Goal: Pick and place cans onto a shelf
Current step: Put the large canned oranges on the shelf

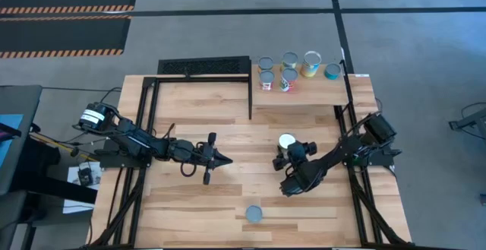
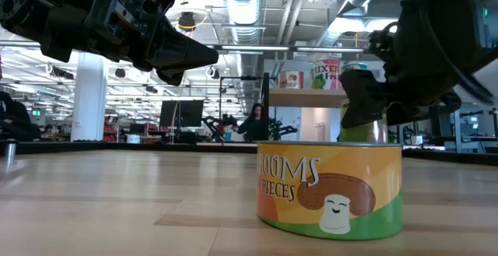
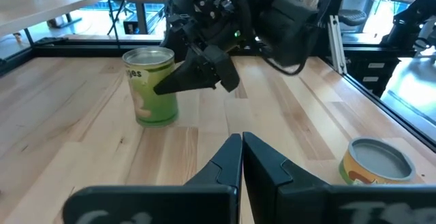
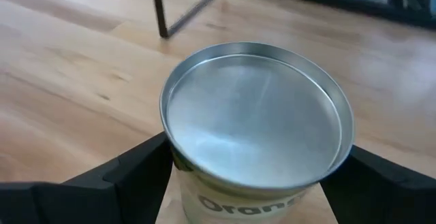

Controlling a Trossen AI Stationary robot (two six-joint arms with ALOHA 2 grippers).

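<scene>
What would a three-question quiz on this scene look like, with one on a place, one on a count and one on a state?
1. Where is the mushroom-label can?
A. on the shelf
B. on the table, clear of both arms
C. in the left gripper

2. How many cans stand on the shelf?
A. three
B. nine
C. six

3. How is the left gripper?
A. shut, holding nothing
B. wide open
C. clamped on a can

Answers:
1 B: the mushroom-label can stands alone on the table.
2 C: six cans show on the shelf from above.
3 A: the left gripper has its fingers together, with nothing between them.
</scene>
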